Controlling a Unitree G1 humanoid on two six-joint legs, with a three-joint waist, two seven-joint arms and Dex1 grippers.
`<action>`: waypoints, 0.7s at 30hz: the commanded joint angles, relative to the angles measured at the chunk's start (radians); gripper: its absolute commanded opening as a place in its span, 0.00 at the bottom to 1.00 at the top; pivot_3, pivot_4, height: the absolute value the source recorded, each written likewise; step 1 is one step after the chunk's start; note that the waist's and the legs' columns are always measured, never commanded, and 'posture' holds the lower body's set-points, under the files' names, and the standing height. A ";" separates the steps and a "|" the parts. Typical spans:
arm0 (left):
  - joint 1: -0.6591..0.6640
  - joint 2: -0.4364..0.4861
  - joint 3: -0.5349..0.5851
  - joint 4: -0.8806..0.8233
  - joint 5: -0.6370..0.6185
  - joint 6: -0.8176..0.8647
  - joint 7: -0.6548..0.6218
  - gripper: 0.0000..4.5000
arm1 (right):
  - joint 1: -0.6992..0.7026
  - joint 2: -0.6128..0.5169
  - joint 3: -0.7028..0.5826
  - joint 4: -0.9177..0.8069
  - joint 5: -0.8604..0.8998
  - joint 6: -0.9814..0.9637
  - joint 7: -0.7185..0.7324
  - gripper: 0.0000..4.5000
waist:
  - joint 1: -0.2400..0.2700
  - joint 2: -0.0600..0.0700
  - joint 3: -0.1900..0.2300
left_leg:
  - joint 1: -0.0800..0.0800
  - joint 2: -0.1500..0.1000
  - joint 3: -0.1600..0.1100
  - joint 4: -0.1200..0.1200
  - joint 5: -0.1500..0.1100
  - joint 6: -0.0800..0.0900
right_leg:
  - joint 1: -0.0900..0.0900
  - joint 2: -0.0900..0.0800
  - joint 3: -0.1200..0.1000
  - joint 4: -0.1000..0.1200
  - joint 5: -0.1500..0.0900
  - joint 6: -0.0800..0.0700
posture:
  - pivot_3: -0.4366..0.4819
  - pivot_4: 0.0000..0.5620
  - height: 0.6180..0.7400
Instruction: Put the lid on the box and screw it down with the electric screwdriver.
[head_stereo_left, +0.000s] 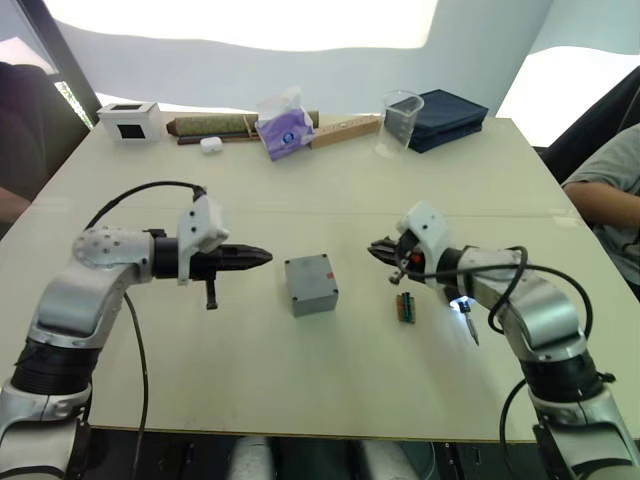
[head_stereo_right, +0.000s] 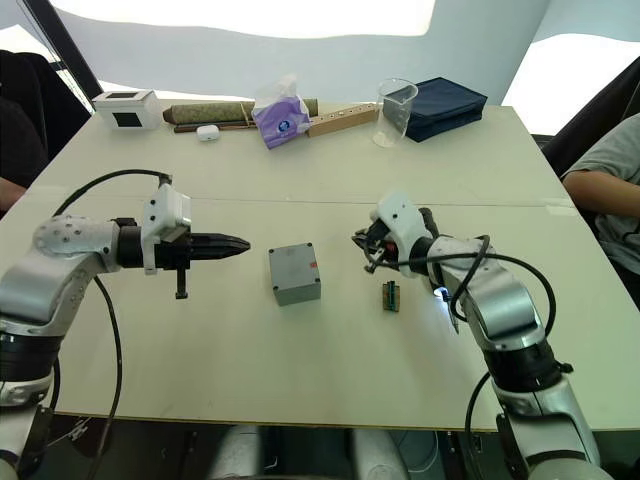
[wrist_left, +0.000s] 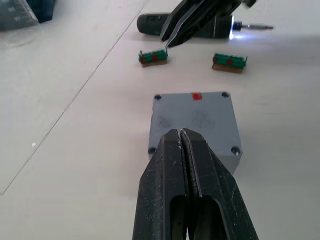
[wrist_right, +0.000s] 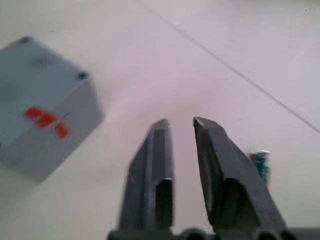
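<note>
A: From the head camera, why does the box (head_stereo_left: 311, 285) sit alone mid-surface?

B: My guess is it's staged between the two arms so either can reach it. The lid (head_stereo_left: 308, 271) looks already seated on top, flush with the body. The electric screwdriver (head_stereo_left: 466, 308) lies on the surface (head_stereo_left: 300, 400) to the right, under the right forearm, its tip light glowing, so I'd say the screwing step is what's on hand.

A: And the arms?

B: The left gripper (head_stereo_left: 262, 257) reaches in level from the left, jaws clenched on nothing, pointing at the box and just short of it. The right gripper (head_stereo_left: 376, 250) comes in from the right, near the box but apart from it, with a small green part (head_stereo_left: 405, 306) lying just nearer than it.

A: The left wrist camera?

B: The clenched jaws aim straight at the box's near side. Screws sit at the lid's corners, and the red mark is on top near the far edge. Beyond it are two green parts and the lit screwdriver, with the right gripper above them.

A: The right wrist camera?

B: Its fingers (wrist_right: 155, 175) stand slightly parted, released and empty. The box is off to one side with its red mark facing this arm, and one green part sits on the surface beside the jaws.
</note>
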 joint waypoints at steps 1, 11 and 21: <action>-0.056 0.002 0.006 -0.019 -0.003 -0.010 0.019 0.00 | -0.068 0.041 -0.029 0.095 0.001 0.023 -0.048 0.52 | -0.001 0.000 0.000 | 0.000 0.000 0.000 0.000 0.000 0.000 | 0.000 0.000 0.000 0.000 0.000 0.000 | 0.48 0.27 1.00; -0.126 -0.082 -0.043 0.024 -0.020 0.013 0.042 0.00 | -0.154 0.097 -0.058 0.325 0.002 -0.008 -0.083 0.52 | -0.003 0.000 0.000 | 0.000 0.000 0.000 0.000 0.000 0.000 | 0.000 0.000 0.000 0.000 0.000 0.000 | 0.48 0.27 1.00; -0.122 -0.106 -0.074 0.069 0.008 -0.016 0.038 0.00 | -0.181 0.112 -0.064 0.388 0.002 -0.039 -0.091 0.52 | -0.005 0.000 0.000 | 0.000 0.000 0.000 0.000 0.000 -0.001 | -0.001 0.000 0.000 0.000 0.000 0.000 | 0.48 0.27 1.00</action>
